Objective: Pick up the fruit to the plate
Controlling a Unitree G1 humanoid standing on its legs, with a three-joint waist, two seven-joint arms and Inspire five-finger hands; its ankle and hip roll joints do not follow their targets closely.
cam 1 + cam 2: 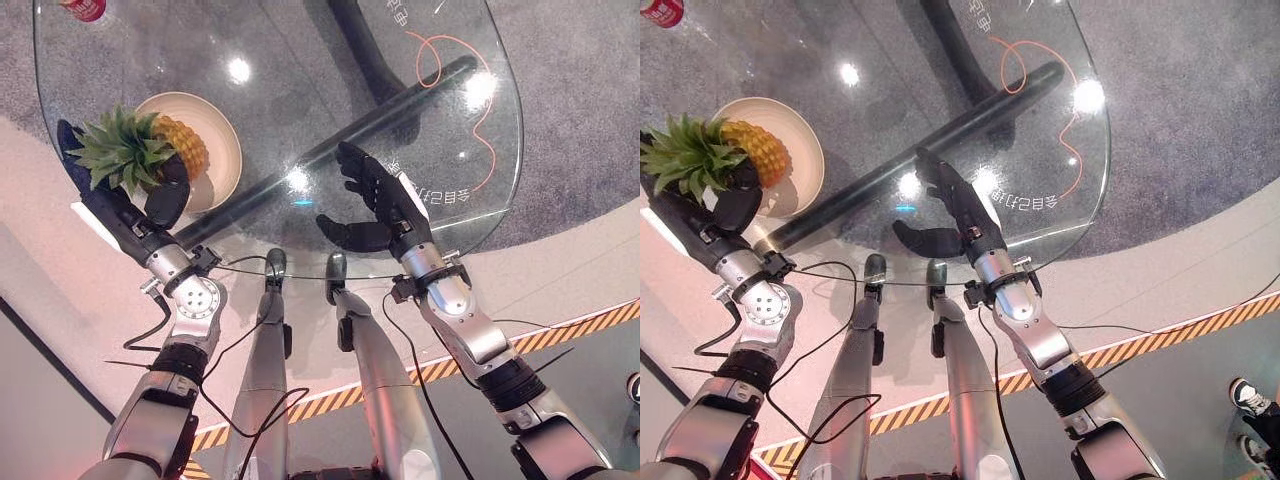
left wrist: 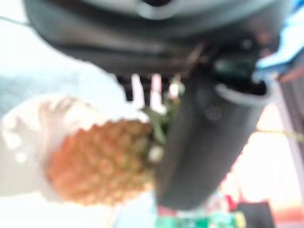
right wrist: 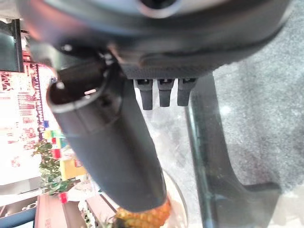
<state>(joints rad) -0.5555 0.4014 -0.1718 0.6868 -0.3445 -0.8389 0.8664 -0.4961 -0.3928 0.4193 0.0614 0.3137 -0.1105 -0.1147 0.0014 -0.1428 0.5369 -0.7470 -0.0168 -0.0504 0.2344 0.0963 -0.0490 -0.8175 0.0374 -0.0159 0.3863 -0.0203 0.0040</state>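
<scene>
Nearest the robot, at the glass table's (image 1: 470,215) front edge, the right hand (image 1: 375,200) hovers idle with fingers relaxed and nothing in them. Farther left, the left hand (image 1: 140,205) grips the pineapple (image 1: 175,145) by its leafy crown, thumb curled round it, the fruit held over the plate (image 1: 222,140). Judging by this, lowering it onto the plate and letting go remain.

- pineapple (image 1: 178,143): orange-yellow body, green spiky crown, held on its side, body above plate, crown overhanging the rim
- plate (image 1: 225,140): round, cream, near glass table's left edge
</scene>
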